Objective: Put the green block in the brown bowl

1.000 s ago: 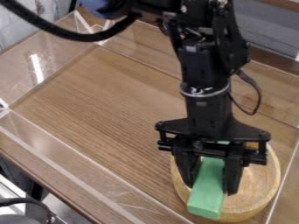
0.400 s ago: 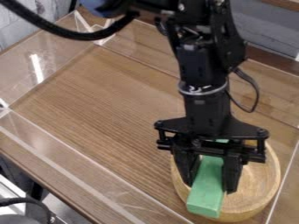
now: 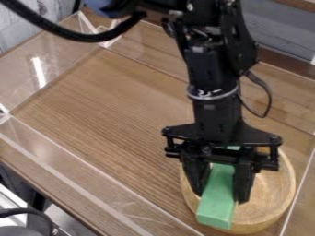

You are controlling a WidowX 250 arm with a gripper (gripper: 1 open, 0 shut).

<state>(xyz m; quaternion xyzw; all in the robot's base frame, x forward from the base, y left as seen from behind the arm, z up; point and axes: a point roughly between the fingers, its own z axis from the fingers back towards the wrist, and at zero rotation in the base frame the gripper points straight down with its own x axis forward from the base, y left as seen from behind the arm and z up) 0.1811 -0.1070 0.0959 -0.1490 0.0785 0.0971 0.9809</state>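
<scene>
Nothing has shifted since the earlier frames: the black gripper (image 3: 223, 175) stays clamped on the long, flat, bright green block (image 3: 220, 201). That block's lower end sticks out over the near rim of the round, shallow, light-brown wooden bowl (image 3: 281, 208), so probably only the release remains.

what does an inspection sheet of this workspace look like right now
surface: wooden table with visible grain, clear panels along its left and near edges
job's things: green block tilted, lower end over the near rim of the brown bowl, middle between the fingers
clutter: nothing seen
grippers: gripper pointing steeply down over the bowl, shut on the block
cables: black cable looping beside the arm, another arching at top left
surroundings: dark object at the bottom left corner, too cut off to identify
</scene>
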